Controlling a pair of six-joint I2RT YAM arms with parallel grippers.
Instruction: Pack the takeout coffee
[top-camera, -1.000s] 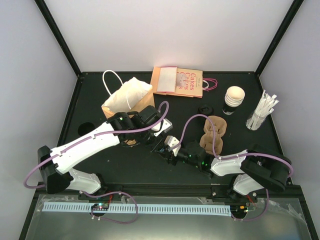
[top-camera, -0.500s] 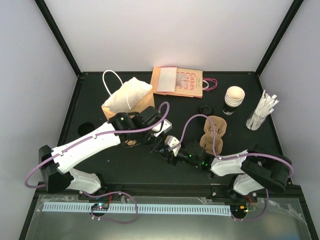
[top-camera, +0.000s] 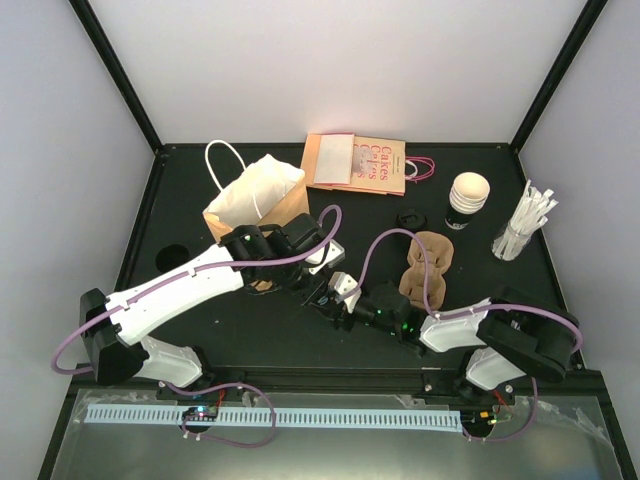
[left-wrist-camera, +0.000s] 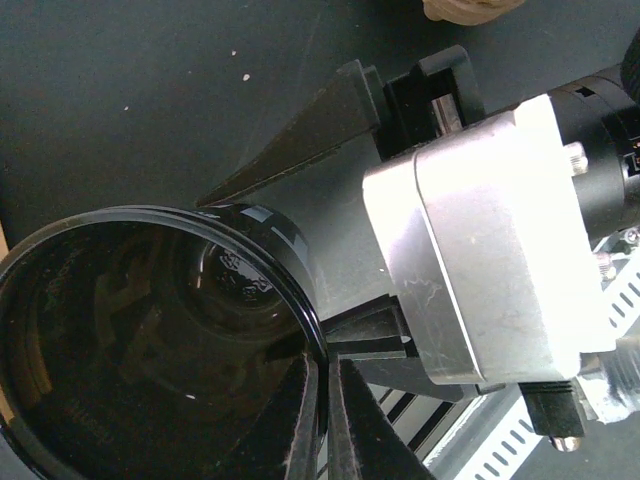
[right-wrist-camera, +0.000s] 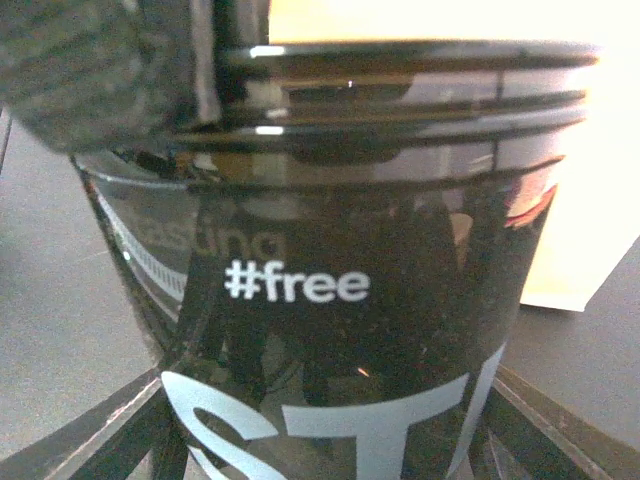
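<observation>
The left gripper (left-wrist-camera: 320, 378) pinches the takeout coffee (left-wrist-camera: 150, 340) by its stiff lid rim at four o'clock. The right gripper (left-wrist-camera: 262, 268) straddles the light, crushable wall; grip unclear.

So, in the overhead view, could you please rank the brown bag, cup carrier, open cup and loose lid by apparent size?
Largest to smallest:
1. brown bag, even though it is partly hidden
2. cup carrier
3. open cup
4. loose lid, clearly the smallest

The top camera looks down from 6 o'clock over the whole table (top-camera: 250, 330); both wrist cameras crowd the same takeout cup (right-wrist-camera: 350, 300), left from above its lid (left-wrist-camera: 150, 340), right side-on.
</observation>
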